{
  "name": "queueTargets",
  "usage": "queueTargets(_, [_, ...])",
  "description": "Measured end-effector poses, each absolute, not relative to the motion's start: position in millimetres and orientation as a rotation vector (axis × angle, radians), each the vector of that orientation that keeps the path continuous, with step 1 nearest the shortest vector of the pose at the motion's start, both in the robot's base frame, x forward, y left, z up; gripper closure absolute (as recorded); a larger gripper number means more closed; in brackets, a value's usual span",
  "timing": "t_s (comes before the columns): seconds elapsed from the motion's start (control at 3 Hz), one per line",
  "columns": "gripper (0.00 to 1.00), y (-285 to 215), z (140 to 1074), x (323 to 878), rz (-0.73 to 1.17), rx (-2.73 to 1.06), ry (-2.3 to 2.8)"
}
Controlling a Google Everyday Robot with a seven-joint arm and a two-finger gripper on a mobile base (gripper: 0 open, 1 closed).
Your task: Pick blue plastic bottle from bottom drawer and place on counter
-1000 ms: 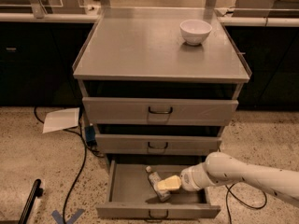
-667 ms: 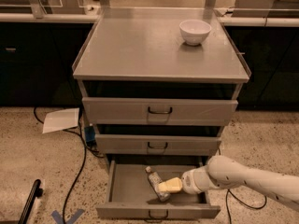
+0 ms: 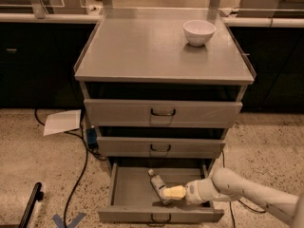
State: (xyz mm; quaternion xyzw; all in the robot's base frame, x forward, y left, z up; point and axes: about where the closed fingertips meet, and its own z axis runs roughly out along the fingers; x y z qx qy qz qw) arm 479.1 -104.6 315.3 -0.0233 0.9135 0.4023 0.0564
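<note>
One bottle [image 3: 156, 180] lies on its side in the open bottom drawer [image 3: 130, 188]. It has a clear, faintly bluish body, a pale label, and a white cap pointing toward the back. The end effector [image 3: 171, 193] is inside that drawer at the bottle's near end; whether it is open or gripping I cannot tell. There are three drawers in all, counting the top drawer [image 3: 163, 113] and middle drawer [image 3: 160, 147]. One white bowl [image 3: 199, 32] stands on the surface [image 3: 152, 51].

Grey counter [image 3: 142, 51] with white bowl [image 3: 199, 32] on it, claw [image 3: 171, 193] low in bottom drawer [image 3: 133, 190]
</note>
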Motion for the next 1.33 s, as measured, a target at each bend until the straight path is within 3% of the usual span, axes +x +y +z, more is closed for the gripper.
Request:
queueTargets(0.67, [0.00,-73,231,497,1.277,-0.099,2.894])
queueTargets(1.33, [0.00,-73,228,492,1.252,-0.086,2.896])
